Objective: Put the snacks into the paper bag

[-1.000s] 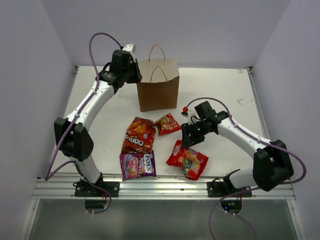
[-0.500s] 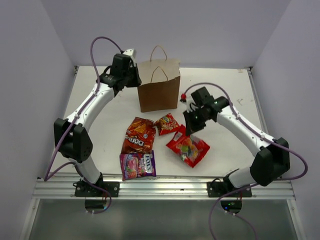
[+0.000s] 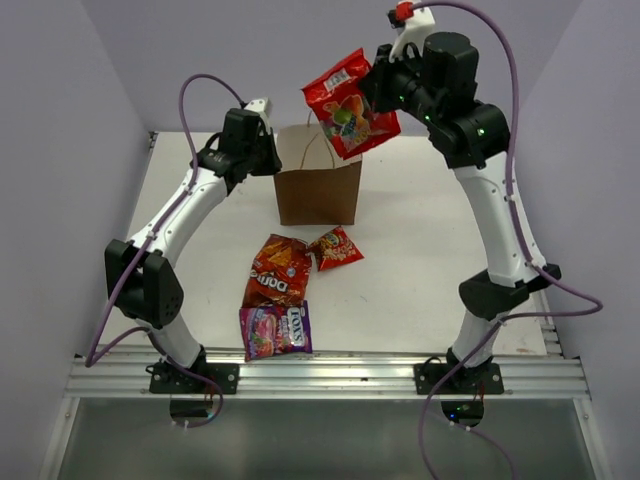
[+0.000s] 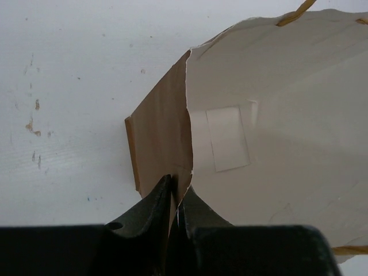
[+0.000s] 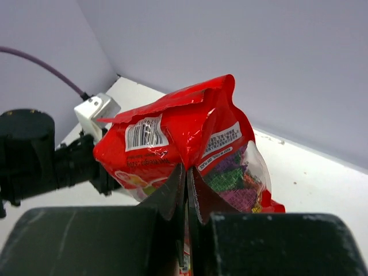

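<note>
Three of the four snacks are not yet being bagged: the large Doritos bag point(image 3: 278, 270), the small red-orange packet point(image 3: 336, 247) and the purple-pink packet point(image 3: 275, 330) are being shown lying flat on the desk point(image 3: 430, 200), on the near side of the paper bag point(image 3: 318, 185), the small packet nearest to it and the purple-pink one farthest. The fourth, the red candy packet point(image 3: 350, 105), is being held tilted in the air above the paper bag's open mouth, one edge being pinched between the right jaws, which are being pressed together on the crinkly film. The paper bag is being stood upright, and its left rim is being gripped by the left jaws, nearly closed on the paper wall, so that the mouth is being held open. Nothing is being seen inside the paper bag in the part shown by the left wrist view. By this judgement, the first drop is being prepared, no packet is being counted as placed, and three pick-ups are being left to do.
</note>
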Controlling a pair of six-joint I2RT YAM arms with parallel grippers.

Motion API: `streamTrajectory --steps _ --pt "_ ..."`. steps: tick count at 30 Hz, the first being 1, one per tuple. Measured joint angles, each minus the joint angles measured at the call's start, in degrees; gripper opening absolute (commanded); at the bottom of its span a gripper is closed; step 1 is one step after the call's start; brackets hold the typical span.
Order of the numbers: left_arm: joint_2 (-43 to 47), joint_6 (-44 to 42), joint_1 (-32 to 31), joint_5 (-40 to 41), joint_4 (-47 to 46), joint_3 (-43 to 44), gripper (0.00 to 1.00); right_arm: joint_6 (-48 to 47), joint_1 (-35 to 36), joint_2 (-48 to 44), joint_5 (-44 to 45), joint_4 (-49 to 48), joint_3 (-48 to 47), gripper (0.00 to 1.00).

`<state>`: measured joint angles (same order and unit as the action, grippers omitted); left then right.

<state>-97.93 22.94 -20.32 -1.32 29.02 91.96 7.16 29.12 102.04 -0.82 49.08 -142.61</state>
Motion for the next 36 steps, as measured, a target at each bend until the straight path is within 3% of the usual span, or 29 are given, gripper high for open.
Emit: streamTrajectory --steps 7,16,19,20,21,29,36 --pt "0.00 -0.02 0.00 -0.07 0.02 0.00 0.11 4.15 0.02 10.58 -2.12 -10.80 1.95 0.00" --pt "0.00 0.00 0.00 -0.85 -0.04 0.00 0.10 7.63 0.07 15.65 -4.85 -14.43 9.22 0.00" --pt "-0.07 0.02 0.00 -1.16 -0.15 0.00 0.10 8.22 0.07 13.70 -5.20 -16.04 14.88 0.49" --pt "-0.11 0.02 0.00 -1.29 -0.24 0.00 0.09 8.17 0.07 13.16 -5.38 -16.35 16.17 0.81" --pt "-0.22 0.04 0.00 -1.36 -0.26 0.00 0.09 8.44 0.07 12.48 -5.81 -16.59 17.33 0.85" --pt "-0.85 0.13 -0.04 -1.62 -1.18 0.02 0.06 4.33 1.62 1.29 -7.76 -17.53 20.00 0.88" --pt "-1.57 0.50 -0.17 -1.66 -1.97 0.07 0.06 2.95 7.23 -21.86 -15.74 -24.37 48.30 0.84"
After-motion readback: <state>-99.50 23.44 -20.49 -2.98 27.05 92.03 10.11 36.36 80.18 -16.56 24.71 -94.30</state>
